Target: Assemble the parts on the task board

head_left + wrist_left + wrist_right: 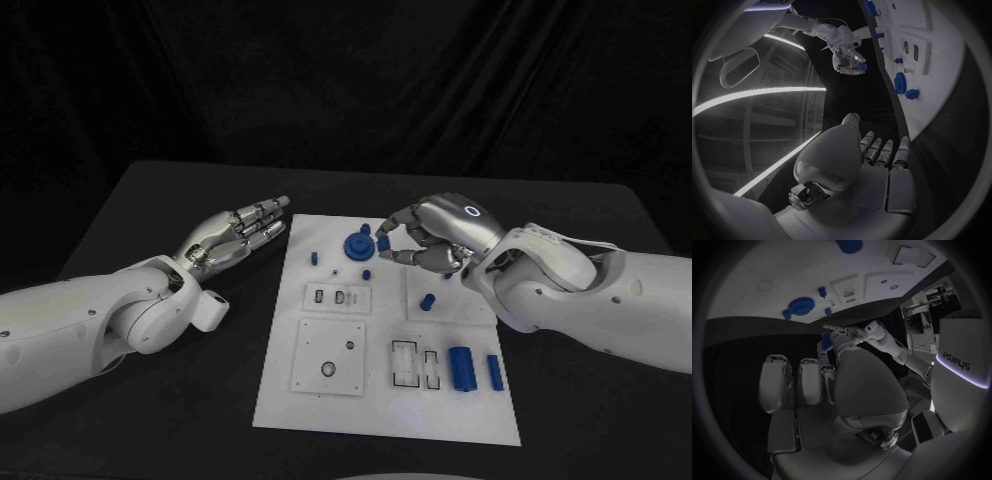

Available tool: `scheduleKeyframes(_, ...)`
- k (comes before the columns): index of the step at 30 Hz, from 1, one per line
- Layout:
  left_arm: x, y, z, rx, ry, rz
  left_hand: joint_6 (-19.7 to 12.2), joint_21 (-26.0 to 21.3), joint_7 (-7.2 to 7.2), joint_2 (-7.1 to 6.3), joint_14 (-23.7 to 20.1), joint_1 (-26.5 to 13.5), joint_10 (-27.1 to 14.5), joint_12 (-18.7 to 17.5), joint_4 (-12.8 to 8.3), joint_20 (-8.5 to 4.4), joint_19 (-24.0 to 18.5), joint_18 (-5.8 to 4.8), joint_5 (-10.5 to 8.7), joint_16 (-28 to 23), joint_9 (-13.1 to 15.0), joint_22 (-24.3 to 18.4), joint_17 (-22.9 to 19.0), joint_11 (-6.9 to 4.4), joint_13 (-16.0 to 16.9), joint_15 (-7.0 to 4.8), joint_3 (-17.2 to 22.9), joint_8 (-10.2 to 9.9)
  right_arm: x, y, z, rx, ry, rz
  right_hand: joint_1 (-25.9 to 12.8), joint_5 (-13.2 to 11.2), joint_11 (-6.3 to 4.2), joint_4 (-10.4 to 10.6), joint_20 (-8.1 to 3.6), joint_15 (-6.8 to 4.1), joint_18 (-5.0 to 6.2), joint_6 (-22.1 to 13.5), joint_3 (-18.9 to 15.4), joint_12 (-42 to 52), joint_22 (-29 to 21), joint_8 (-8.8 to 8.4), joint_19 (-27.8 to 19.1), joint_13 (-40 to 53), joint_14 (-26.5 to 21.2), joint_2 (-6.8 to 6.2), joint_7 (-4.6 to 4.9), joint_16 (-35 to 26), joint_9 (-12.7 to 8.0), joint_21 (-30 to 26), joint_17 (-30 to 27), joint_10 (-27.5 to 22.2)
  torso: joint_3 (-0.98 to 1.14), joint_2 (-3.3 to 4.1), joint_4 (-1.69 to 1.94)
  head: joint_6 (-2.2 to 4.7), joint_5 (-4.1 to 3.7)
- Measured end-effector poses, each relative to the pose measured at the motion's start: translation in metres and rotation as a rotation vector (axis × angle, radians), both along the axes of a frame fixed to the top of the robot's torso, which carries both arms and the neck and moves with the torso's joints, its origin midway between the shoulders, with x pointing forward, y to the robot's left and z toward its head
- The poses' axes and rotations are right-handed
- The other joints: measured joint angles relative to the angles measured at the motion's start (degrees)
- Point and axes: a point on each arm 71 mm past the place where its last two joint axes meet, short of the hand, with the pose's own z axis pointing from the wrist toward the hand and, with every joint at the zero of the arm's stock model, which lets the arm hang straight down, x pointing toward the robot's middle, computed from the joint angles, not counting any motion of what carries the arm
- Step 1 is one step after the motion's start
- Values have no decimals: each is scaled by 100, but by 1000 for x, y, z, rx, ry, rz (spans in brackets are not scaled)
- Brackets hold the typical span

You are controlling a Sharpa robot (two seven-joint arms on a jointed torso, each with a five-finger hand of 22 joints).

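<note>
Black table, "sharpa" on arm

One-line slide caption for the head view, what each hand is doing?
Right hand pinches a small blue part above the white task board; left hand hovers open beside the board's left edge.

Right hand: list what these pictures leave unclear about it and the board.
- Left wrist view: the blue part that the right hand holds is too small to tell its shape.
- Head view: that hand's curled fingers hide a bit of the part.
- Head view: the right arm covers a stretch of the board's right edge.
</note>
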Motion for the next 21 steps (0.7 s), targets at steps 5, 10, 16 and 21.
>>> scheduleKeyframes(5, 0, -1, 0, -1, 1, -2, 0, 0, 0, 0, 0, 0, 0, 0, 0, 0, 0, 0, 0, 0, 0, 0, 0, 0, 0, 0, 0, 0, -1, 26, -10, -24, 43, 49, 0, 0, 0, 0, 17, 0, -1, 0, 0, 0, 0, 1, 17, 0, 0, -1, 0, 0, 0, 0, -8, 0, 0, -5, 7, 2, -29)
scheduleKeyframes(10, 1, -3, 0, -1, 1, -5, 0, 0, 0, 0, 0, 0, 0, 0, 0, 0, 0, 0, 0, 0, 0, 0, 0, 0, 0, 0, 0, 0, 0, 40, -24, -63, 92, 67, -39, 0, 22, -3, 20, 35, -1, 0, -4, -5, -1, 19, 20, -1, -5, -41, 0, 0, 0, 0, -3, -21, 2, -5, 7, 7, -33)
scheduleKeyframes(16, 2, -5, -1, 0, 0, -7, 0, 0, 0, 0, 0, 0, 0, 0, 0, 0, 0, 0, 0, 0, 0, 0, 0, 0, 0, 0, 0, 0, 1, 46, -39, -112, 150, 69, -53, 29, 41, -15, 21, 36, -1, -1, -16, -35, -1, 27, 20, -1, -6, -55, 0, 0, 1, 0, 13, 0, 3, -5, 3, -1, -23)
scheduleKeyframes(21, 2, -5, -1, 1, 1, -6, 0, 0, 0, 0, 0, 0, 0, 0, -1, 0, 0, 0, 0, 0, 0, 0, 0, 0, 0, 0, 1, 0, 2, 48, -49, -145, 187, 65, -53, 82, 41, -16, 42, 36, -1, -2, -16, -67, -1, 23, -1, -1, -6, -56, 0, 0, 1, -1, 20, 0, 7, -4, -1, -10, -15)
